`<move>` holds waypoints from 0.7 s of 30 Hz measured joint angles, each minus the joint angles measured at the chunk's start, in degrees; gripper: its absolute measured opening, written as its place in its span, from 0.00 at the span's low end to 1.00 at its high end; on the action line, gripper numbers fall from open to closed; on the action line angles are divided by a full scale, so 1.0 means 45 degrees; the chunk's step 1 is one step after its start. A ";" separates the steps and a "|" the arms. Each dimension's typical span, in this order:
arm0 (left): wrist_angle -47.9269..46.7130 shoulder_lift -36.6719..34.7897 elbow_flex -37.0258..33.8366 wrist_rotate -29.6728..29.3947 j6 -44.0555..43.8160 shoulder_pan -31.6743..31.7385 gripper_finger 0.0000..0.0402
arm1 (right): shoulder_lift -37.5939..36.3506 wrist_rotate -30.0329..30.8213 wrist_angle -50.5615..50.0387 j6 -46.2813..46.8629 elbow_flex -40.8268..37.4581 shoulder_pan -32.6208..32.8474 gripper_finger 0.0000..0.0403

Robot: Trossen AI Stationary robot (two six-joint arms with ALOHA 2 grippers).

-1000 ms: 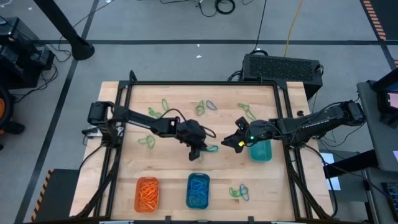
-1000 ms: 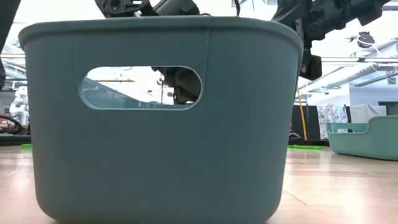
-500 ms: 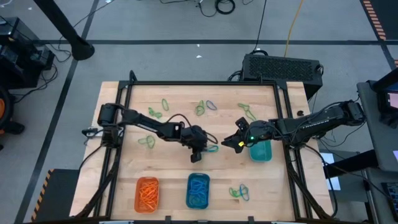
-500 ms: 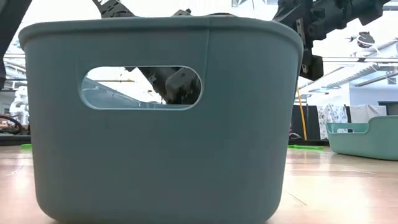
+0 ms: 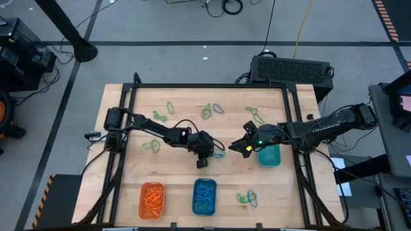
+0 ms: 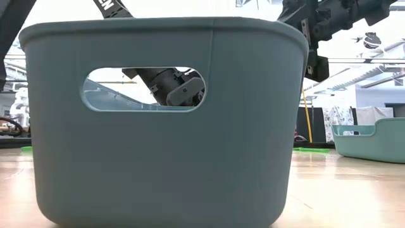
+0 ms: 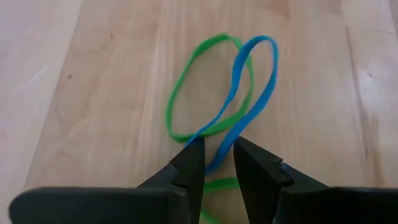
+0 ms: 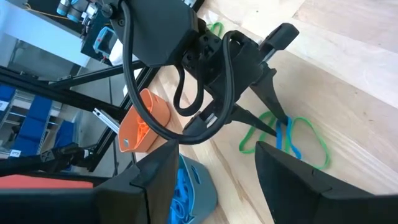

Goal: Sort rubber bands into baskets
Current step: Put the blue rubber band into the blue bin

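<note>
your left gripper (image 7: 217,163) is down at the middle of the light wooden table (image 5: 180,173), its two dark fingers (image 7: 189,165) drawn close with only a narrow gap, straddling the near end of a thin blue rubber band (image 7: 249,93). whether the fingers actually pinch the band, you cannot tell. that blue loop lies flat on the wood, crossing over a thin green rubber band (image 7: 186,81); a second green strand shows just beneath the fingertips.

your right gripper (image 5: 241,146) hangs just beside that spot, fingers spread wide and holding nothing, pointed toward the left gripper. the teal-green plastic basket (image 5: 269,156) sits directly under the right arm's wrist, near the table's right edge.

along the front edge you have the orange plastic basket (image 5: 152,199) filled with orange bands and the blue plastic basket (image 5: 204,196) filled with blue bands, side by side but apart. loose green and blue bands (image 5: 247,198) lie to the right of the blue basket; further green bands (image 5: 160,115) are scattered across the rear half of the table.
</note>
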 joint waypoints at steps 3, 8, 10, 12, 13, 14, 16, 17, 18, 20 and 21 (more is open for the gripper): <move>-0.0144 0.0000 0.0000 0.0000 0.0000 -0.0004 0.23 | 0.0000 -0.0005 0.0000 0.0000 0.0000 0.0000 0.50; -0.0703 -0.0021 0.0034 -0.0002 0.0010 0.0000 0.23 | 0.0000 -0.0005 0.0000 0.0005 0.0000 0.0000 0.50; -0.0773 -0.0024 0.0034 -0.0016 0.0010 0.0000 0.22 | 0.0000 -0.0005 0.0000 0.0005 0.0000 0.0000 0.50; -0.0796 -0.0024 0.0034 -0.0058 0.0010 0.0000 0.18 | 0.0000 -0.0005 0.0005 0.0005 0.0000 0.0000 0.50; -0.0806 -0.0024 0.0034 -0.0063 0.0005 0.0000 0.15 | 0.0000 -0.0005 0.0010 0.0005 0.0000 0.0000 0.50; -0.0820 -0.0024 0.0034 -0.0065 -0.0023 0.0004 0.12 | 0.0000 -0.0005 0.0010 0.0005 0.0000 0.0000 0.50; -0.0835 -0.0024 0.0034 -0.0087 -0.0078 0.0005 0.04 | 0.0000 -0.0005 0.0010 0.0005 0.0000 0.0000 0.50; -0.0813 -0.0024 0.0026 -0.0092 -0.0291 0.0000 0.02 | 0.0000 -0.0005 0.0013 0.0005 0.0000 0.0000 0.50; -0.0759 -0.0041 0.0016 -0.0092 -0.0475 0.0000 0.02 | 0.0000 -0.0005 0.0015 0.0005 0.0000 0.0000 0.50; -0.0585 -0.0083 -0.0004 -0.0092 -0.0705 0.0000 0.02 | 0.0000 -0.0005 0.0015 0.0018 0.0000 0.0000 0.50; -0.0509 -0.0139 -0.0015 -0.0091 -0.0700 0.0000 0.02 | 0.0000 -0.0007 0.0015 0.0067 0.0000 0.0000 0.50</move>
